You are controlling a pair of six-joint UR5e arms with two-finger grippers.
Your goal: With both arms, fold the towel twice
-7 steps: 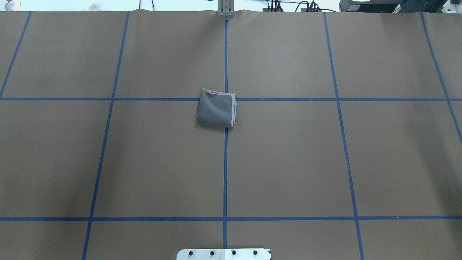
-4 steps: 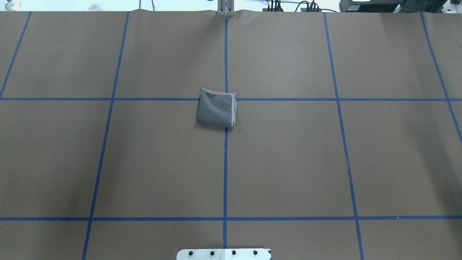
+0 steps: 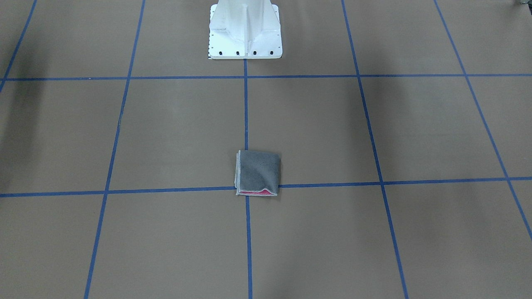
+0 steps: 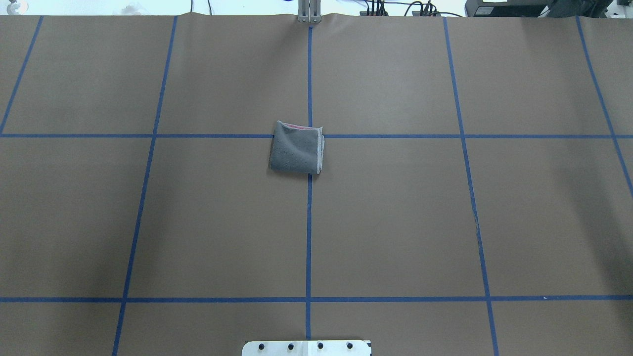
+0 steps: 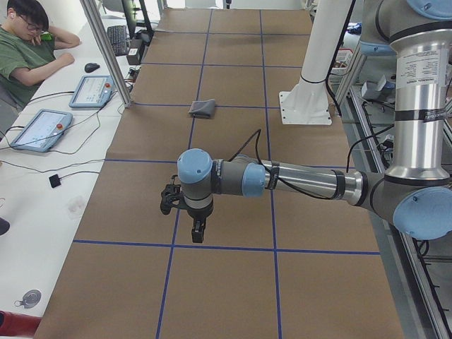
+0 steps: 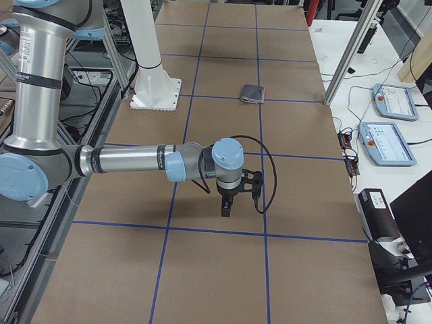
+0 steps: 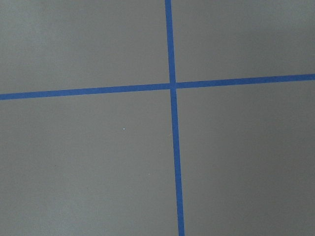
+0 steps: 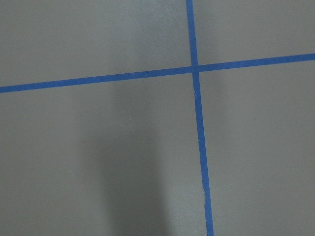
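a: where's the left gripper [image 5: 198,232]?
b: well out to the left of the white pedestal [image 3: 245,31], pointing down above the brown table paper [image 4: 395,222]. its fingers are apart.
a: and the towel [image 4: 295,148]?
b: straight ahead of the pedestal, well apart from it, lying on a crossing of blue tape [image 4: 309,222]. it's folded small, grey face up, with a pink sliver at the edge away from the pedestal.
a: the right gripper [image 6: 226,208]?
b: well out to the pedestal's right, pointing down too, far from the towel. its fingers are apart.
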